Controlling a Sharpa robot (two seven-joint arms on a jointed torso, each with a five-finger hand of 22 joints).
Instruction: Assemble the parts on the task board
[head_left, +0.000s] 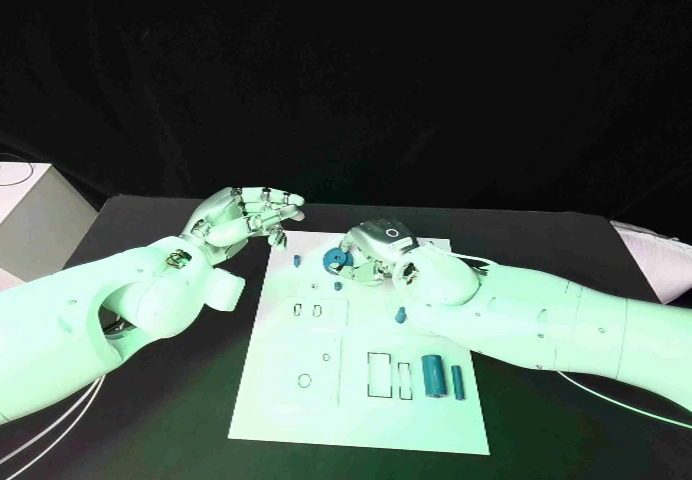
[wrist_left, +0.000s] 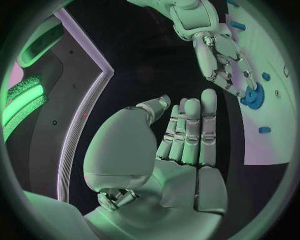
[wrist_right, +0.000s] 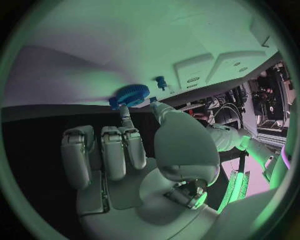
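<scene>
Sitting at the far end of the task board (head_left: 361, 400), the blue gear (head_left: 336, 258) is pinched by the right robot hand (head_left: 378, 250); in the right wrist view a fingertip and the thumb meet at the gear's rim (wrist_right: 131, 94), other fingers curled below it. Whether the gear rests flat on the board or is lifted, cannot tell. Small blue peg (head_left: 297, 260) stands just left of the gear on the board, another small blue piece (head_left: 339, 286) just nearer, one more (head_left: 400, 317) beside the right forearm. Two blue cylinders (head_left: 433, 374) and (head_left: 459, 382) lie side by side near the board's near right part, next to rectangular slot outlines. Left robot hand (head_left: 245, 218) hovers off the board's far left corner over the black bench (head_left: 173, 400), fingers held straight and close together, thumb apart, holding nothing; the left wrist view shows the palm (wrist_left: 181, 165) bare, with the right robot hand on the gear (wrist_left: 253, 96) beyond it.
</scene>
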